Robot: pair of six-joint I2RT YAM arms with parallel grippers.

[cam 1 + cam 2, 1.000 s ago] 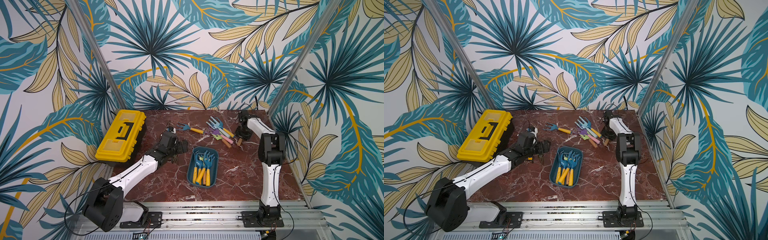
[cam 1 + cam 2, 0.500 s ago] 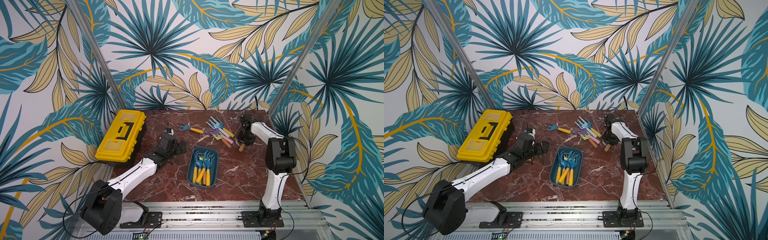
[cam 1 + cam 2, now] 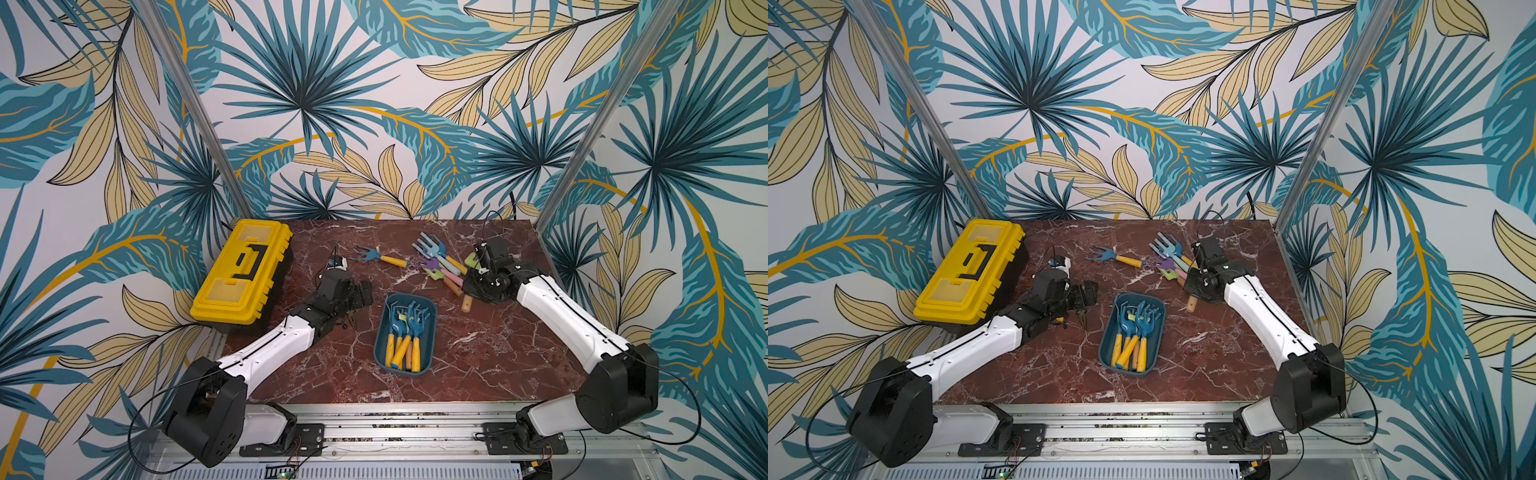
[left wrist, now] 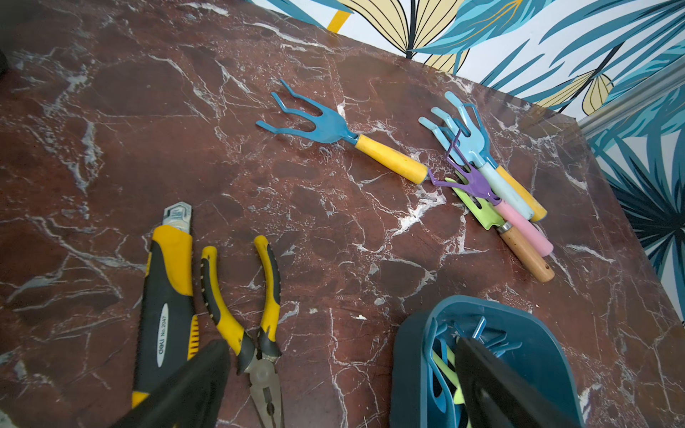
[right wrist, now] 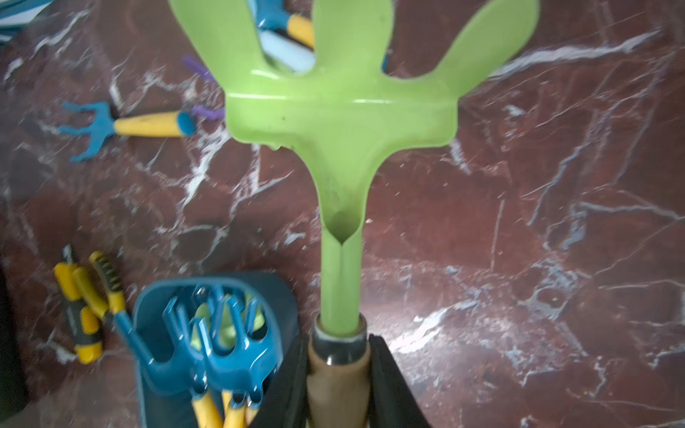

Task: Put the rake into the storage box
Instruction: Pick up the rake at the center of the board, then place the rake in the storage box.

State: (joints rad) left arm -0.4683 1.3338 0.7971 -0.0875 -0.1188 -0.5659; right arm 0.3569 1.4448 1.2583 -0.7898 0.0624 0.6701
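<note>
Your green rake [image 5: 341, 122] is sitting in the right gripper [image 5: 338, 344], jaws pinching its wooden handle, just beside the pile of loose rakes [image 3: 442, 266] and apart from the storage box [image 3: 434, 328], which is holding several blue rakes [image 3: 409, 322]. Your right arm [image 3: 569, 320] is raised over the table [image 3: 478, 361]; the left gripper [image 4: 341, 342] is hovering spread wide by the pliers [image 4: 255, 355]. The rake is running front-to-back, tines pointing at the back wall [image 3: 374, 124].

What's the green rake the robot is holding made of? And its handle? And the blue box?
The green rake head is smooth and glossy, with a rolled seam at its neck, so it is probably painted sheet metal, maybe hard plastic. Its handle, pinched in the right gripper, looks like wood: tan and matte. The storage box looks like smooth moulded plastic with rounded corners.
</note>
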